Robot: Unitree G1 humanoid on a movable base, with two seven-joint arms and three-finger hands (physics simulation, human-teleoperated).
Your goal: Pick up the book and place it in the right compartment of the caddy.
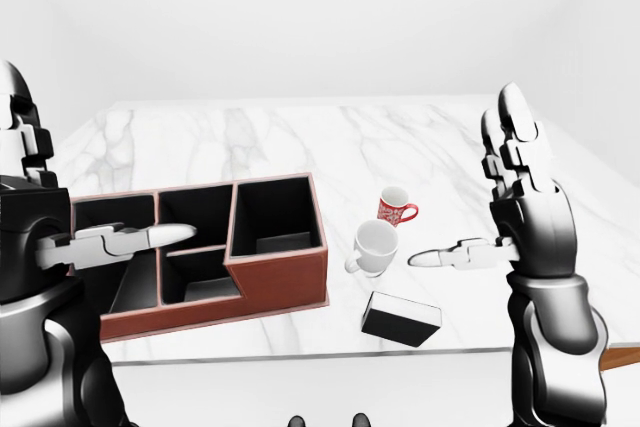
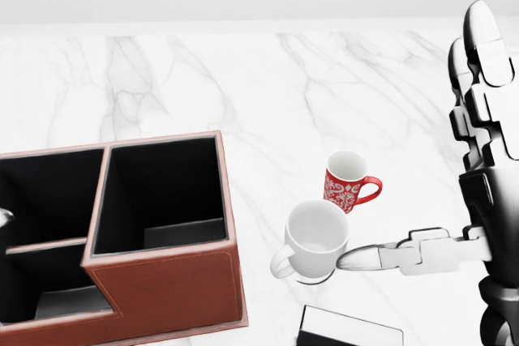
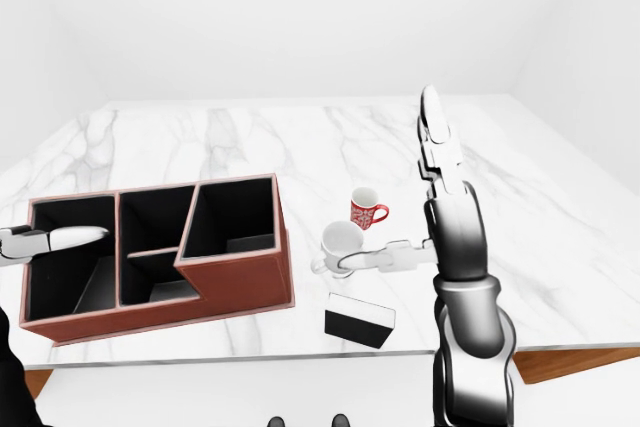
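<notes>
White mug (image 2: 316, 239) beside red mug (image 2: 347, 181), above book (image 1: 401, 318), right hand (image 1: 452, 255) open

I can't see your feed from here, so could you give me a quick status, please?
Both hands open, empty; right hand above table. Book upright by table's near edge, not in caddy. White mug close beside book.
</notes>
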